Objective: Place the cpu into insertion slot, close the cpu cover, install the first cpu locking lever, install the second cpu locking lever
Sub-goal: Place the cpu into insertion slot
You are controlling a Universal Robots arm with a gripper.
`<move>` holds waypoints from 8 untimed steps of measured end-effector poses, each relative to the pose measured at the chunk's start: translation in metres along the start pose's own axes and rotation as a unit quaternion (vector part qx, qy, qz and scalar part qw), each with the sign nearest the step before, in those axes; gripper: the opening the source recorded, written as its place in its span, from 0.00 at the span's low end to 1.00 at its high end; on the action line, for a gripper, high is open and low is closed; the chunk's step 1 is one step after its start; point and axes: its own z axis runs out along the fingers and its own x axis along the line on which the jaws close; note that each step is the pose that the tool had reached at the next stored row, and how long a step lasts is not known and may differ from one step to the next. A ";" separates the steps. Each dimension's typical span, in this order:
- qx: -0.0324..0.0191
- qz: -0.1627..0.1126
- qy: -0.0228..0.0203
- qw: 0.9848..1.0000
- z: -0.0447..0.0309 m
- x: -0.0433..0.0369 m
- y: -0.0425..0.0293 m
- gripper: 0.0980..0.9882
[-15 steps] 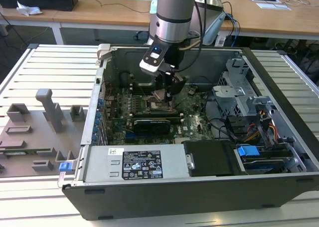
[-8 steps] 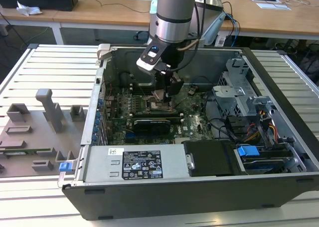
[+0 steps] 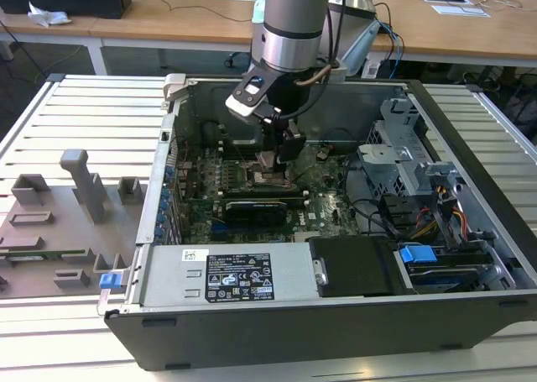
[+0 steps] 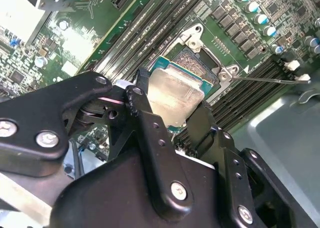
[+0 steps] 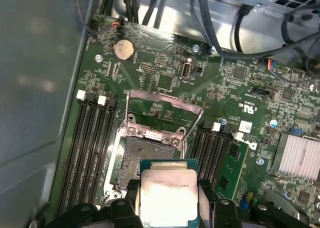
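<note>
- Grips the cpu (image 5: 167,198) by two opposite edges in the gripper (image 5: 167,204), which is closed only to the chip's width. Holds the metal top level and facing up.
- Hangs just above the insertion slot (image 5: 142,160), apparently not yet touching. Seems to sit over the side of the slot away from the raised cover, though the camera angle may exaggerate that.
- Judged as the seating step, so best to square the chip's edges with the slot's metal rim before going lower.
- Better to come straight down and level. Avoid any sideways slide, since the dark pin field probably bends easily.
- Wise to release only once the chip lies flat inside the rim, with no pressing.
- Worth staying clear of the cpu cover (image 5: 162,107), which stands tilted open along the slot's far side and leaves the pin field uncovered.
- Worth minding the thin lever (image 4: 270,79), swung out beside the slot, and the long memory slots (image 5: 92,138) on either side.
- Takes place deep inside the open computer case (image 3: 336,319), near the middle of the board in the exterior view. Calls for a vertical approach that clears the case walls above the slatted surface (image 3: 84,113).
</note>
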 end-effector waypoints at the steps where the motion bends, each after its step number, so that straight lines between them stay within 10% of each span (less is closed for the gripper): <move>1: 0.000 0.007 0.000 1.000 0.0000 0.0000 0.0000 0.50; 8: 0.002 0.047 -0.001 0.999 0.0000 0.0000 0.0000 0.50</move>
